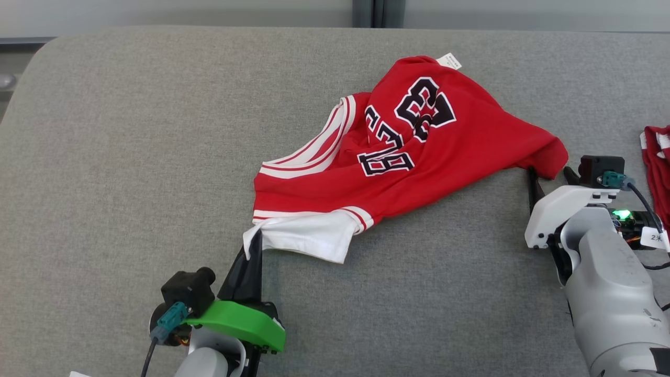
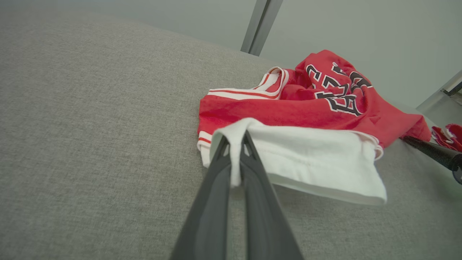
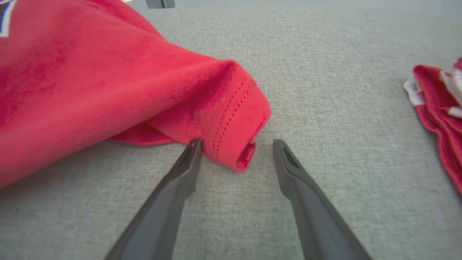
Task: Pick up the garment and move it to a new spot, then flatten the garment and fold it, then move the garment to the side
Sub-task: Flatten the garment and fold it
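Lying crumpled near the middle of the grey padded surface (image 1: 131,183), the red garment (image 1: 413,157) shows black letters with white outlines, striped white and red trim, and a white sleeve (image 1: 309,235) at its near left end. A small white tag (image 1: 449,61) sticks out at its far edge.

The left gripper (image 1: 255,238) is clenched on the edge of this sleeve. In the left wrist view its 2 dark fingers (image 2: 216,187) are pressed together, with a thin fold of white cloth caught between them at the tips. The cloth rises there to a small peak, and the white cloth beside the fingers is held up off the surface too.

The right gripper (image 1: 549,175) is at the right end of the garment with its fingers spread wide, and it grasps nothing. In the right wrist view the 2 fingertips (image 3: 193,148) stand low over the surface, one on each side of the stitched red hem (image 3: 234,133) at the corner. The fingertip on that view's left is right at the cloth, but I cannot tell if it touches.

A second cloth (image 1: 658,162), red with white parts, lies at the right edge of the surface, apart from the garment.
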